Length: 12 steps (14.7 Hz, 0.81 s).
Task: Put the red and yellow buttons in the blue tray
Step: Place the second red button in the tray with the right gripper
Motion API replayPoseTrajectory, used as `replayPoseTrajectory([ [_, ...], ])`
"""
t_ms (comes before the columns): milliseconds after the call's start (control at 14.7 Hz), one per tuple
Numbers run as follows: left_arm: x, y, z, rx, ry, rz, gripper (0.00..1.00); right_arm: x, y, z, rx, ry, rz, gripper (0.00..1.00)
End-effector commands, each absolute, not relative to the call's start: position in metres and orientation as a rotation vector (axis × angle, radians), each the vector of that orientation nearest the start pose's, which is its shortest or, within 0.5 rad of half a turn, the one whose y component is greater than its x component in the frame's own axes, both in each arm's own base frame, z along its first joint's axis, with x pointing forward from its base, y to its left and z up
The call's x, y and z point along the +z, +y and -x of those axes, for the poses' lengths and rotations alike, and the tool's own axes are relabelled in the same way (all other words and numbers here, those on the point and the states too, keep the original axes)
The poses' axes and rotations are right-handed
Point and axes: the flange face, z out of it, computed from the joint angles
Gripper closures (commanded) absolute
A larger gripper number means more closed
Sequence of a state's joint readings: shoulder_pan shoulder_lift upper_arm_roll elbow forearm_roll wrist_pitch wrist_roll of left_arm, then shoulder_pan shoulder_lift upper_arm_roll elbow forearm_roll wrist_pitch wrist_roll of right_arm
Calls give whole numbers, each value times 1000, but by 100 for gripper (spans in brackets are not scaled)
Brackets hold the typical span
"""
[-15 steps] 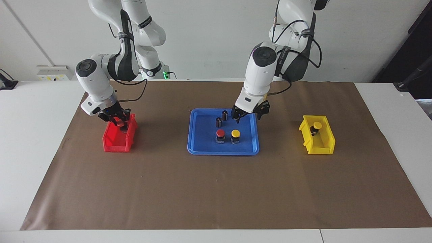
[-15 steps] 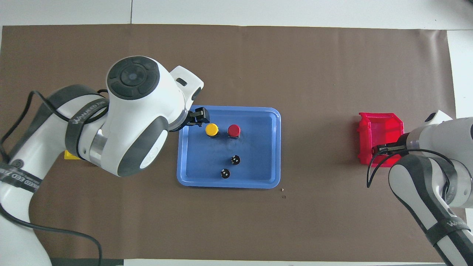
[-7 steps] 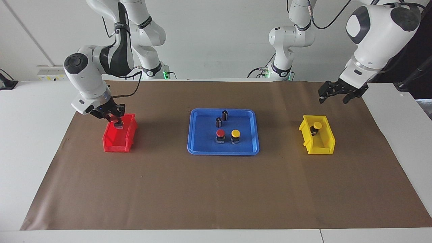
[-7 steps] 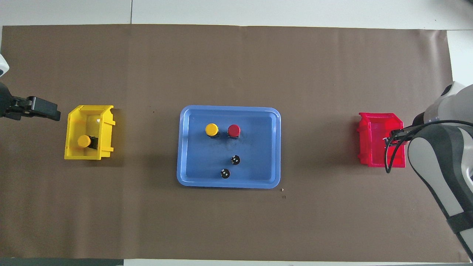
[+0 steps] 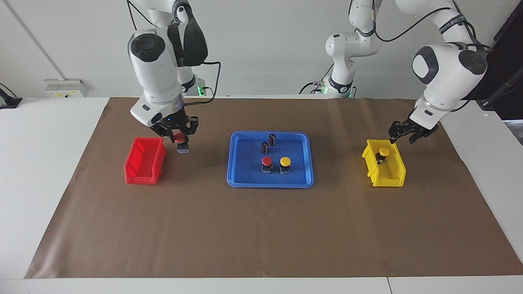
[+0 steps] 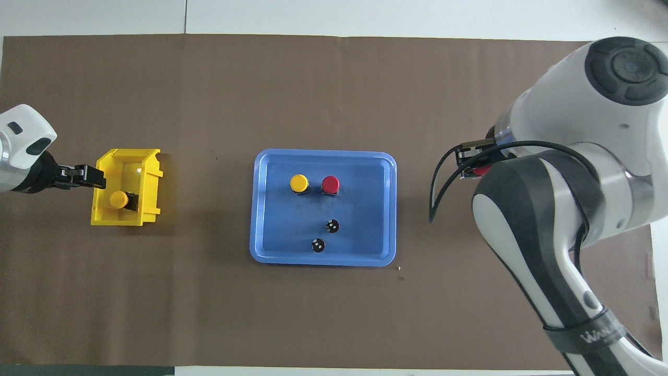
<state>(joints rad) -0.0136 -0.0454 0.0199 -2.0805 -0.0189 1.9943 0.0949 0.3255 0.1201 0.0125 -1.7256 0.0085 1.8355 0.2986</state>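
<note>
The blue tray [image 5: 241, 179] [image 6: 323, 155] lies mid-mat. On it stand one red button [image 5: 266, 162] [image 6: 330, 184] and one yellow button [image 5: 285, 162] [image 6: 299, 183]. My right gripper [image 5: 180, 143] [image 6: 472, 169] is shut on a second red button [image 5: 179, 139] and holds it in the air over the mat between the red bin [image 5: 144, 161] and the tray. A second yellow button [image 5: 383, 152] [image 6: 119, 199] lies in the yellow bin [image 5: 393, 173] [image 6: 148, 180]. My left gripper [image 5: 403, 138] [image 6: 95, 177] is open just above that bin's rim.
Two small dark cylinders [image 5: 264, 147] [image 5: 272, 139] stand in the tray, nearer to the robots than the buttons; they also show in the overhead view [image 6: 332, 226] [image 6: 318, 245]. The red bin looks empty. A brown mat [image 5: 261, 228] covers the table.
My right gripper has lifted the red button out of the red bin and carried it toward the tray. My left gripper has come down from higher up to the yellow bin.
</note>
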Motion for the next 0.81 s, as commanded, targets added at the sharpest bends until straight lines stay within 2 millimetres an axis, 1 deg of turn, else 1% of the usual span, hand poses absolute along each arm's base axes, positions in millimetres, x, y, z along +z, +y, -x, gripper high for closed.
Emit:
replayPoseTrajectory([
  [0,427,-4,-515,11,121,3162,35,468,273,-565,-22,61,3094,85],
  [68,420,-4,-515,16,126,3161,35,456,279,-562,-26,65,3092,85],
  [204,404,-4,-515,18,127,3161,35,429,294,-563,-33,34,3092,84],
  [271,394,-4,-514,18,124,3160,35,419,296,-565,-42,32,3091,83],
  [407,377,-3,-510,8,122,3159,35,397,291,-559,-28,29,3100,80],
  [543,368,-3,-507,4,121,3159,35,388,288,-555,-45,23,3095,80],
  [679,361,-4,-507,6,118,3159,35,377,289,-553,-54,20,3092,80],
  [747,360,-4,-507,9,111,3159,51,372,288,-551,-44,23,3096,79],
])
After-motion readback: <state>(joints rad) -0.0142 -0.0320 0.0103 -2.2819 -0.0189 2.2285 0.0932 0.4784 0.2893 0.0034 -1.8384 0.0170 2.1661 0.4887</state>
